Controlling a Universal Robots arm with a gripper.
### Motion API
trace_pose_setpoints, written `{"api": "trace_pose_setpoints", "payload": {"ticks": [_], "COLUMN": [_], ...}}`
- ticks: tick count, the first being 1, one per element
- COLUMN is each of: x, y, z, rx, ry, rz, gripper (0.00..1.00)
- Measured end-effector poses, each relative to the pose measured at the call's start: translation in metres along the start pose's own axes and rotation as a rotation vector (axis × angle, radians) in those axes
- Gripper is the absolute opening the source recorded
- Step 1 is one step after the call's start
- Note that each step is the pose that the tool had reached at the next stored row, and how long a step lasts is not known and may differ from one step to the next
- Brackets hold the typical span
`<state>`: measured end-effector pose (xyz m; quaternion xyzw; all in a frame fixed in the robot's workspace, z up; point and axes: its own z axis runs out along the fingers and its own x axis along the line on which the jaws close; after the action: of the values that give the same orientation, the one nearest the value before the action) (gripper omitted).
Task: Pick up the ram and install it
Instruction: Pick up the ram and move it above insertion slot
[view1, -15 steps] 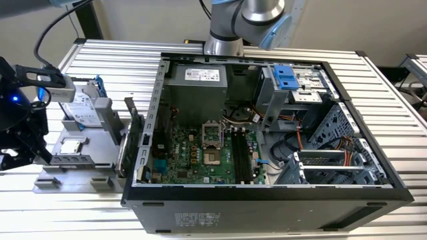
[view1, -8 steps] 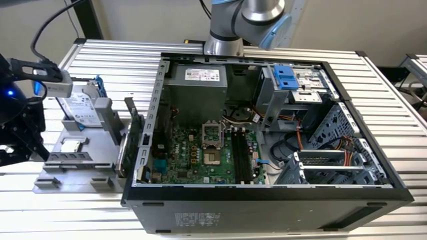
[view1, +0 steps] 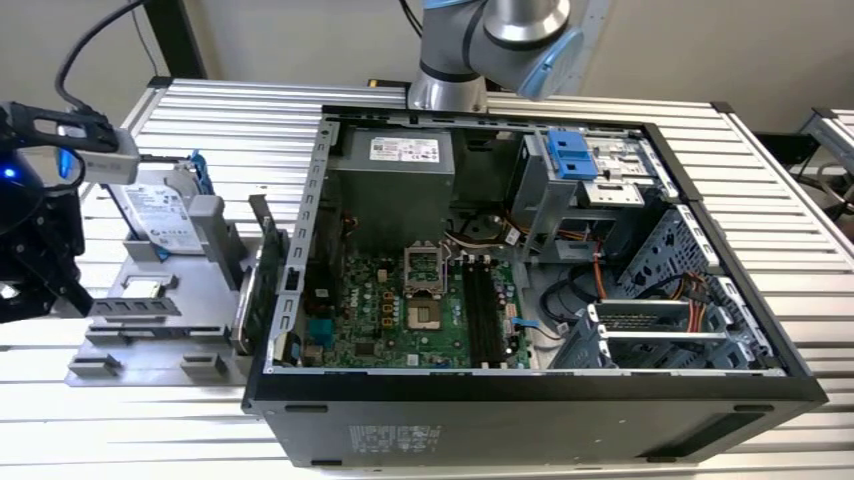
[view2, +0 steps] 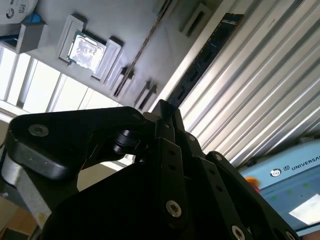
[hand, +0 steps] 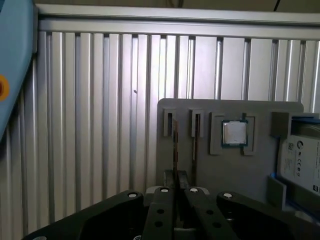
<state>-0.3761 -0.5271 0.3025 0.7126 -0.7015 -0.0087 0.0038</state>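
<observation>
On the gray fixture plate (hand: 235, 175) by the counter's (view1: 240, 110) edge at the exterior view's left, the ram (view2: 207, 57) stands on edge, its long axis in line with the gripper (hand: 176, 176), whose jaws are closed on another ram stick.

Open computer case (view1: 534, 420) on slatted table (view1: 240, 110); hard drive (view1: 154, 215) upright in grey rack (view1: 134, 335) beside it.

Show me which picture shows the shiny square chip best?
The first wrist view: the shiny square chip faces the camera, whole, seated in the gray tray. The second wrist view shows the chip tilted and washed by glare. In the exterior view it is too small to pick out on that tray.
</observation>
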Motion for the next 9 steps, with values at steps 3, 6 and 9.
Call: {"api": "trace_pose_setpoints", "payload": {"ticks": [3,6,9], "x": [0.0001,0.0000,0.0000], "y": [-0.0001,0.0000,0.0001], "z": [-0.0042,-0.0087,-0.0133], "rx": [0.0000,0.0001,0.0001], "ry": [0.0000,-0.0001,-0.0001], "rz": [0.000,0.000,0.000], "gripper": [0.00,0.00,0.00]}}
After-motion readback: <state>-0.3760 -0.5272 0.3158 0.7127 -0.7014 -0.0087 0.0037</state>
